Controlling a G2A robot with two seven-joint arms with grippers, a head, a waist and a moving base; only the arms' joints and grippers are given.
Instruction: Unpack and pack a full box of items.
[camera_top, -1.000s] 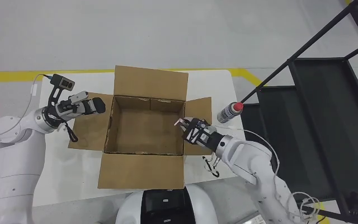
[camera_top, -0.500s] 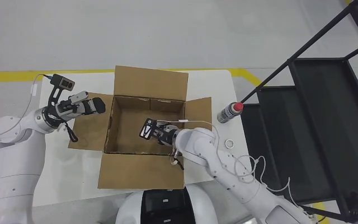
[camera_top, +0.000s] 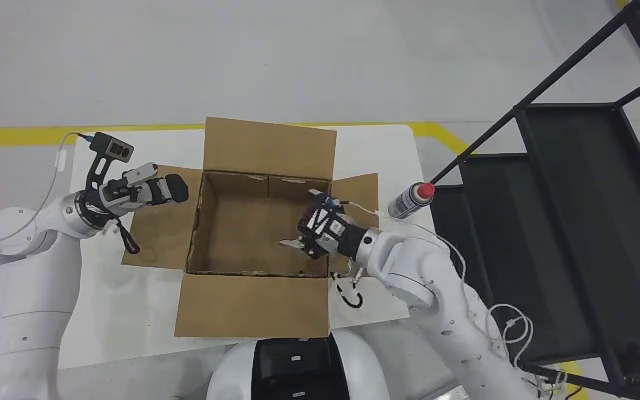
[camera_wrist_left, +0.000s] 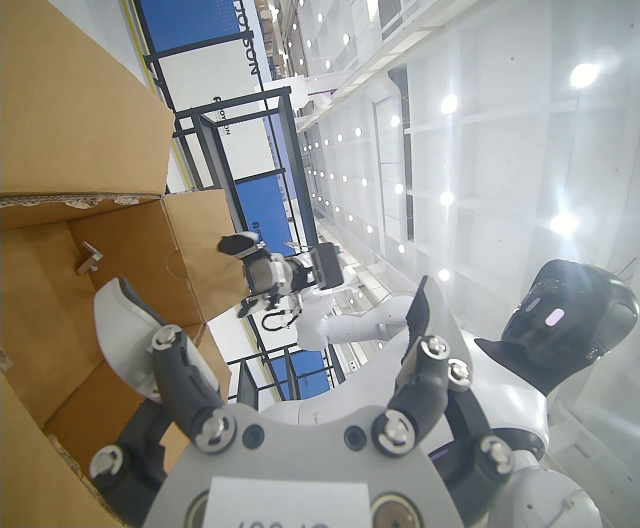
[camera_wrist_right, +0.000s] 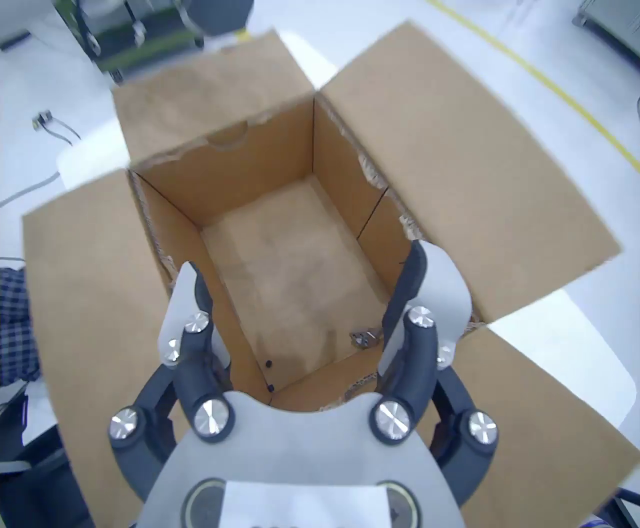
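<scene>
Packing the box is, as I am judging it, the step in hand. The box (camera_top: 258, 300) is sitting open at the middle of the table (camera_top: 385, 145) with its four flaps folded out, and its brown floor is showing almost bare. A red-capped spray can (camera_top: 410, 200) is resting out on the table past the 3 o'clock flap, toward 2 o'clock, apart from the cardboard.

My right gripper (camera_wrist_right: 305, 260) is hanging over the box's 3 o'clock side, just inside that wall, with its fingers spread wide and carrying nothing. My left gripper (camera_top: 172, 188) is waiting above the 9 o'clock flap, outside the opening, likewise wide and empty.

One small metal piece (camera_wrist_right: 364, 337) is lying on the box floor close under the 3 o'clock wall, below my right hand. It is looking grey, low and fiddly, and I cannot tell what it is.

The next move is asking me to draw the right hand back out of the box and toward the white roll on the table to the right. Then I would be pinching it to pack it as well.
</scene>
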